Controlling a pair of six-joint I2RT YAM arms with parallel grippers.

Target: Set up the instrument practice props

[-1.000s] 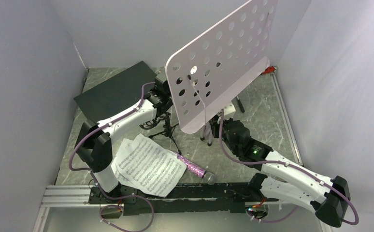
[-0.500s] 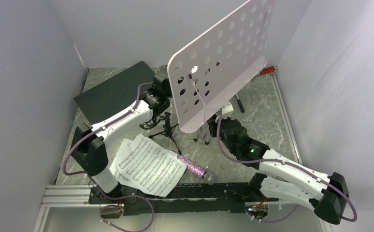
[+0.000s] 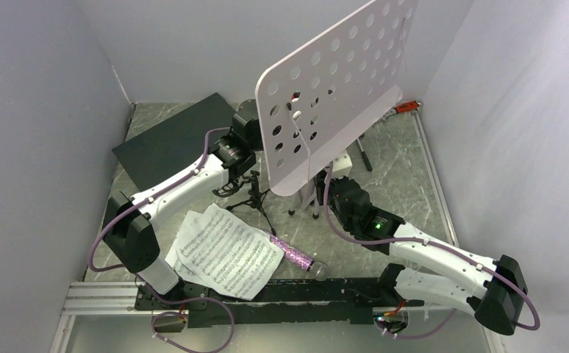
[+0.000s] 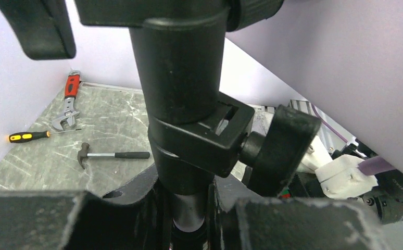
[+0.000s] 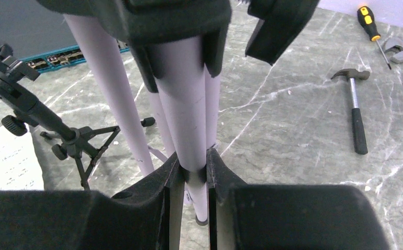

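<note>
My L fingers (image 4: 85, 221) pinch the black post (image 4: 181, 78) of the music stand (image 3: 333, 95), just below its clamp knob (image 4: 280, 146); post top is cut off. My R fingers (image 5: 74, 219) pinch one pale tripod leg (image 5: 186, 120), feet mostly out of view. From above, the stand's perforated plate hides both grips. Sheet-music pages (image 3: 226, 250) lie near-left on the surface (image 3: 399, 169), w/ mic (image 3: 295, 256) at their right edge. Mic stand (image 3: 248, 195) is btwn pages & tripod, ring part-hidden by my L arm.
</note>
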